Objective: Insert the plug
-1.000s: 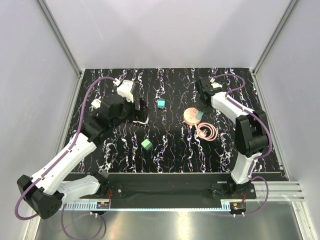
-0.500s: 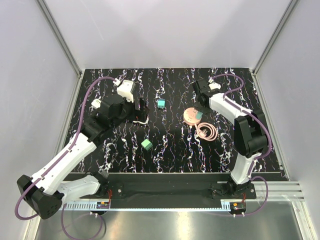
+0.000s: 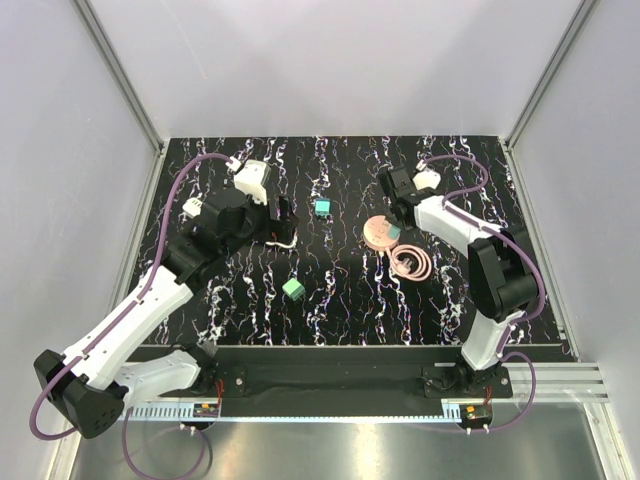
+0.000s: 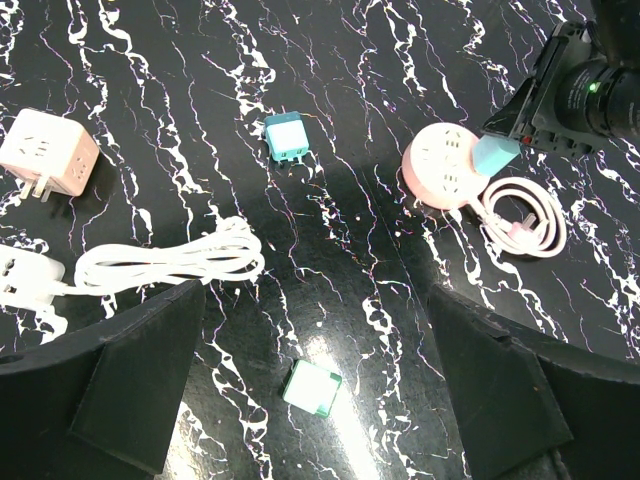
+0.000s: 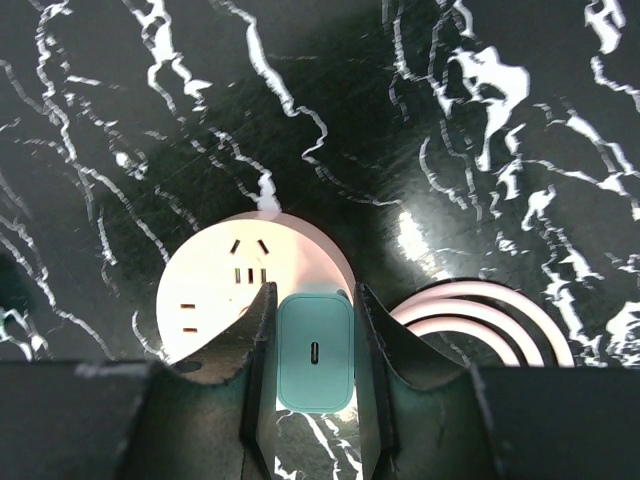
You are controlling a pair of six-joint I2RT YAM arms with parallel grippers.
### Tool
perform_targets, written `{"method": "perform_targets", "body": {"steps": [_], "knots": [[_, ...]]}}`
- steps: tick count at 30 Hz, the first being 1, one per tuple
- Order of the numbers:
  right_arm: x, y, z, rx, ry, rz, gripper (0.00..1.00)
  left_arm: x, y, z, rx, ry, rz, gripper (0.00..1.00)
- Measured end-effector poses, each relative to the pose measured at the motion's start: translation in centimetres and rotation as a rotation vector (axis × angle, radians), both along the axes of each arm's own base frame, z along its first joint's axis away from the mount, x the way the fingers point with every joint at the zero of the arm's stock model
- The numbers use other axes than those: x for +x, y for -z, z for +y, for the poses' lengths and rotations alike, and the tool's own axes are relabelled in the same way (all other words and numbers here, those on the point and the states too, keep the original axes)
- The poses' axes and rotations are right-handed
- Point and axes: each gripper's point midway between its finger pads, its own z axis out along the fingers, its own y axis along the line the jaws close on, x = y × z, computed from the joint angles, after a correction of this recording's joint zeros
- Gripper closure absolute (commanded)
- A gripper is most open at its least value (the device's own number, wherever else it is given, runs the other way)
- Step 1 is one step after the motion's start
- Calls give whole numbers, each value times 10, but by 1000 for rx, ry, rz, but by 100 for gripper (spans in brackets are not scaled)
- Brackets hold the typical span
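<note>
Leftward since a second ago, the right gripper (image 5: 314,325) has slid along with the round pink power socket (image 5: 215,290), clenched on the teal rectangular charger plug (image 5: 314,352), which sits over the socket's edge beside the coiled pink cable (image 5: 480,310). Across the table, the left gripper (image 4: 320,335) hovers spread wide, empty.

The charger plug (image 5: 314,352) sits over the edge of the round socket (image 5: 215,290); the coiled cable (image 5: 480,305) lies just right
</note>
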Motion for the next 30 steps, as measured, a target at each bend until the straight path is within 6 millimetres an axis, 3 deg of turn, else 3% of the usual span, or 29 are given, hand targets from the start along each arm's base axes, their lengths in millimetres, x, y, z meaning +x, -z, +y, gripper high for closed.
{"method": "perform_targets", "body": {"steps": [9, 13, 24, 30], "knots": [[-9, -2, 38, 17, -82, -30, 100, 1, 0, 2, 2, -10, -2, 1], [-11, -2, 43, -28, -91, -40, 100, 2, -4, 7, 3, -33, -17, 1], [-24, -3, 55, -167, -96, -58, 100, 6, -30, 55, -1, -241, -114, 1], [-29, 3, 58, -191, -59, -75, 100, 10, -31, 67, 1, -296, -121, 1]]}}
